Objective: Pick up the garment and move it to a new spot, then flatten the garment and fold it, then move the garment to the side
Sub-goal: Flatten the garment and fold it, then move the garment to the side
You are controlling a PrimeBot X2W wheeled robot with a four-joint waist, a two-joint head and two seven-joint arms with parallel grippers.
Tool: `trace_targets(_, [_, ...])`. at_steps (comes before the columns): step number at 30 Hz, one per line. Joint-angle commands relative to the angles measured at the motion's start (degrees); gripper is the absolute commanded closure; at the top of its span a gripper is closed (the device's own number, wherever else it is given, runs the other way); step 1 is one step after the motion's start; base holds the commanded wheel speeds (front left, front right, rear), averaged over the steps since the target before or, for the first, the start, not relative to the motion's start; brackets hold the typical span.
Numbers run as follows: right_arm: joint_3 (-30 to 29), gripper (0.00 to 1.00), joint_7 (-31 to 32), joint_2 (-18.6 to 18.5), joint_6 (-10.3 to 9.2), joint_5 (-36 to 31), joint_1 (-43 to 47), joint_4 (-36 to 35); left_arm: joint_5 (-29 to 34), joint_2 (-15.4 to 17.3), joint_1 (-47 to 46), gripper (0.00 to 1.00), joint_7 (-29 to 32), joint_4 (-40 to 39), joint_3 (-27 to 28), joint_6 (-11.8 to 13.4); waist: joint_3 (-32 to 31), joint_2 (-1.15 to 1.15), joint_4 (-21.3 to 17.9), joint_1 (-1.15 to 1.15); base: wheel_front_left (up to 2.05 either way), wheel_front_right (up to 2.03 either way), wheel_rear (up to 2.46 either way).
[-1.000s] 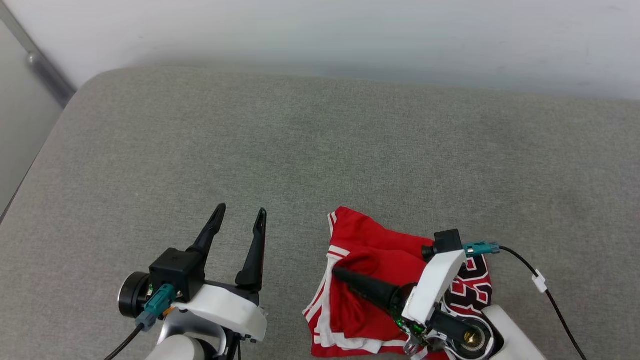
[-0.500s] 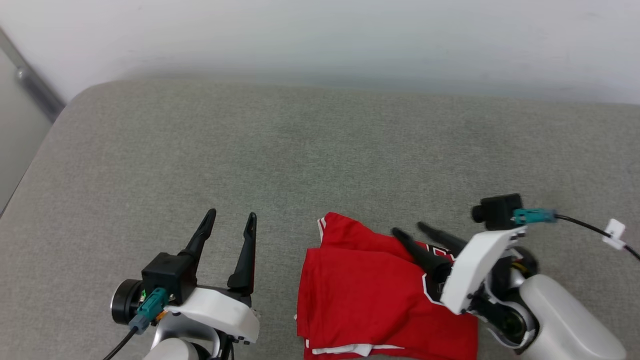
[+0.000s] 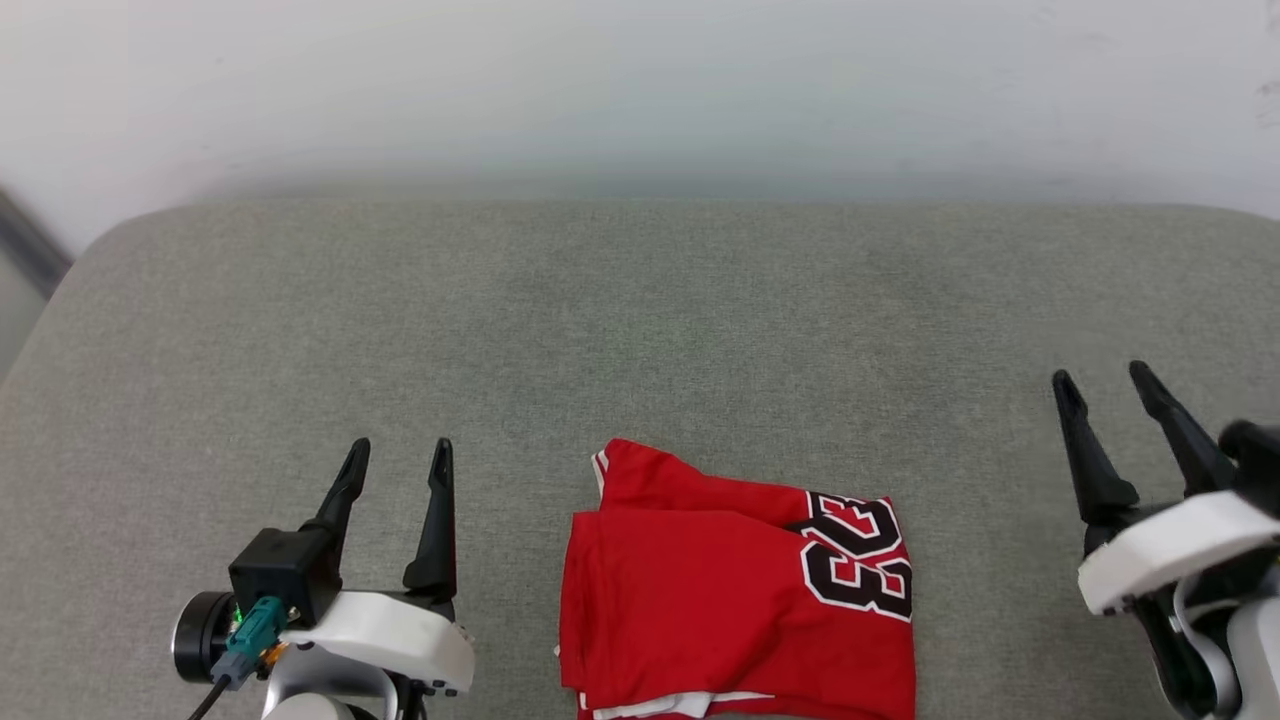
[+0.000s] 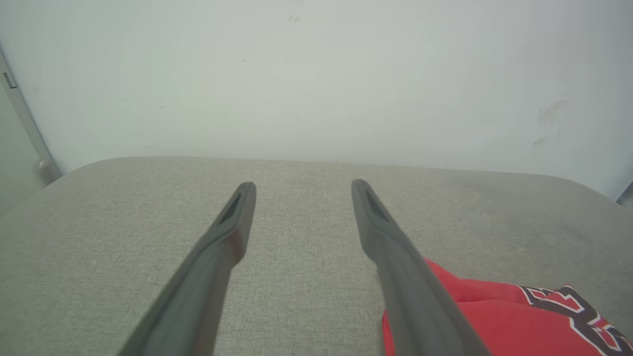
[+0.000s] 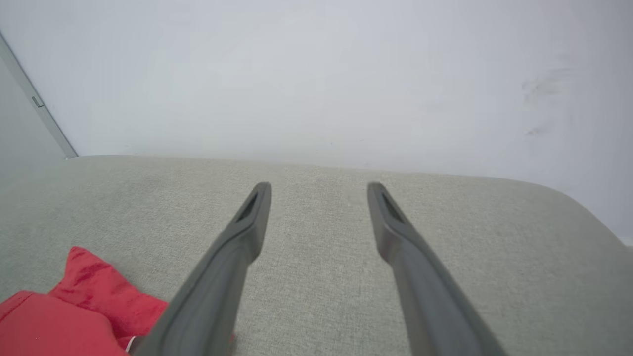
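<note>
A pale wall (image 3: 640, 90) rises behind a wide grey padded surface (image 3: 640, 330). At its near middle lies the garment (image 3: 700, 590), a red jersey folded into a compact rectangle, with black numerals (image 3: 860, 555) at its right and white trim at its near edge. The left claw (image 3: 400, 447) hovers near its left side and the right claw (image 3: 1102, 375) well off to the right; both are open and empty. Folding looks done, and moving the garment aside remains. That likely calls for pinching all layers at one edge.
</note>
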Motion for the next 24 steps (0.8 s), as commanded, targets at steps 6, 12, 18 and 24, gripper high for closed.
trace_targets(6, [-6.89, 0.0, 0.67, 6.04, -0.01, -6.31, 10.41, -14.4, 0.44, 0.26, 2.03, 0.0, -0.91, 1.21, 0.64, 0.25, -1.8, 0.0, -1.08, 0.0, 0.0, 0.0, 0.0])
trace_targets(12, [-8.67, 0.0, 5.48, 10.21, -0.01, -8.69, 18.99, -22.98, 1.16, 0.6, 3.86, 0.0, -1.23, 2.36, -0.02, 0.02, -4.08, 0.0, -1.66, 0.0, 0.0, 0.0, 0.0])
trace_targets(18, [-8.91, 0.0, 7.5, 12.23, -0.01, -9.02, 23.29, -27.0, 1.51, 0.65, 4.89, 0.0, -1.45, 3.13, -0.39, 0.14, -5.06, 0.0, -2.08, 0.0, 0.0, 0.0, 0.0])
trace_targets(24, [-9.17, 0.0, 8.68, 12.98, -0.01, -10.01, 23.93, -28.98, 1.24, 0.67, 4.54, 0.0, -1.55, 4.08, -0.31, -0.2, -5.07, 0.0, -2.43, 0.0, 0.0, 0.0, 0.0])
